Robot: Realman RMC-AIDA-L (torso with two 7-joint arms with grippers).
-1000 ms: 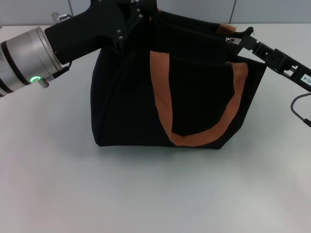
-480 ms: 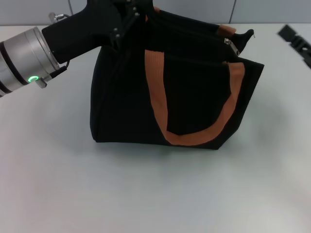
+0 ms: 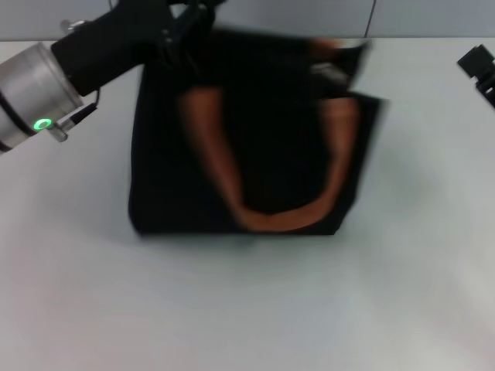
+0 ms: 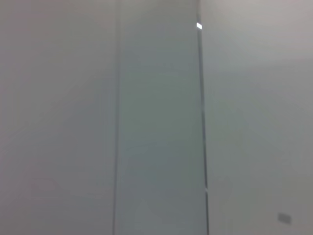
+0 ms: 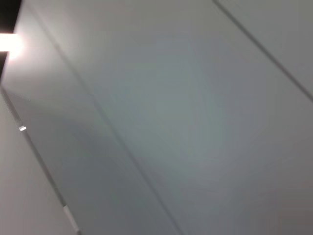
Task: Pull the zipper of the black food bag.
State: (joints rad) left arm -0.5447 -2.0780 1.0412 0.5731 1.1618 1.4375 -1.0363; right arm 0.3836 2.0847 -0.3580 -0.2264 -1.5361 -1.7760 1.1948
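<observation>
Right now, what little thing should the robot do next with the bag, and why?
Probably open the left gripper to let go of the black food bag's top left corner. The right gripper sits away at the table's right edge, touching nothing, while the left gripper is at the bag's top left corner.

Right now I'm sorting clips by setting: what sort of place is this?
Probably a lab or test workspace, not a home. The black food bag stands on a plain white table, a pale panelled wall lies behind, and the left gripper is at the bag's top corner.
</observation>
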